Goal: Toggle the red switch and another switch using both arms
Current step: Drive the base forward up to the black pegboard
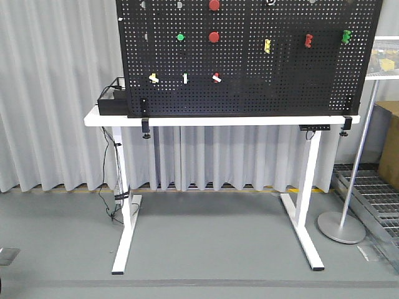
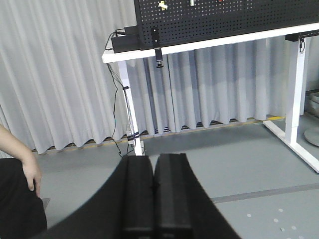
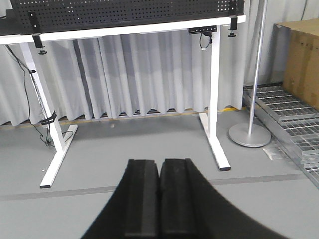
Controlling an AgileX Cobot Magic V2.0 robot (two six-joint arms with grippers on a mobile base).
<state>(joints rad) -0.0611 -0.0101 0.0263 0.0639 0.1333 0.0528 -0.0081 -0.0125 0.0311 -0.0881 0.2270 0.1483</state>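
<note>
Jaws pressed together, empty: left gripper (image 2: 153,196), right gripper (image 3: 159,199). The red switch (image 1: 216,78) and pale yellow switch (image 1: 153,78) (both on pegboard (image 1: 280,87)) sit far off.

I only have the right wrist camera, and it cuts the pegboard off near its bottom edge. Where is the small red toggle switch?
Observer: The front view shows the red switch in the lowest row on the pegboard. It is the rightmost of three small toggles, straight below a round red push button.
Operator: And the yellow one?
Observer: In that same row, the pale yellow switch is leftmost, with a green-based toggle between the two.
Operator: Is the other gripper open?
Observer: No. The left wrist view shows the left gripper shut, with its fingers pressed together.
</note>
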